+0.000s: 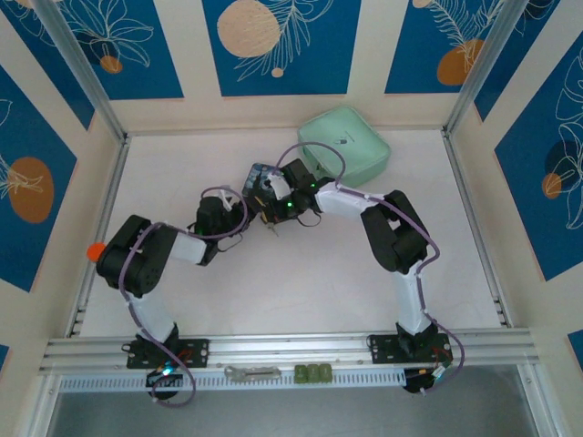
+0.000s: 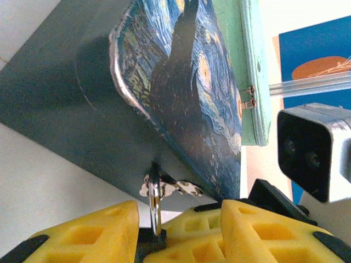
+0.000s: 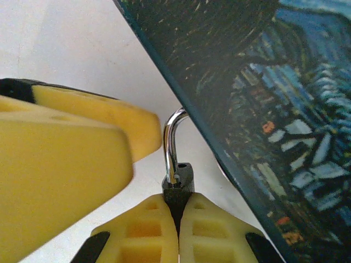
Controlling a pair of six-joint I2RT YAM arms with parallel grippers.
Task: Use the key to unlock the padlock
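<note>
While clamping padlock (image 3: 178,183) in closed right gripper (image 3: 178,204), keep it level, close in on it with left gripper (image 3: 145,143), spread unreadable.

A Starry Night tin box (image 1: 261,172) in swirling blue and yellow sits near the middle of the white tabletop (image 1: 301,282), and up close its painted lid (image 2: 186,82) runs above a plain dark side wall (image 2: 60,104). Just behind it lies a mint-green zipped case (image 1: 346,141), its small metal zip pull (image 2: 249,96) hanging at the edge. On the aluminium rail (image 1: 492,341) along the near edge rest a flat grey metal tool (image 1: 252,371) and three small green blocks (image 1: 312,372), side by side.
</note>
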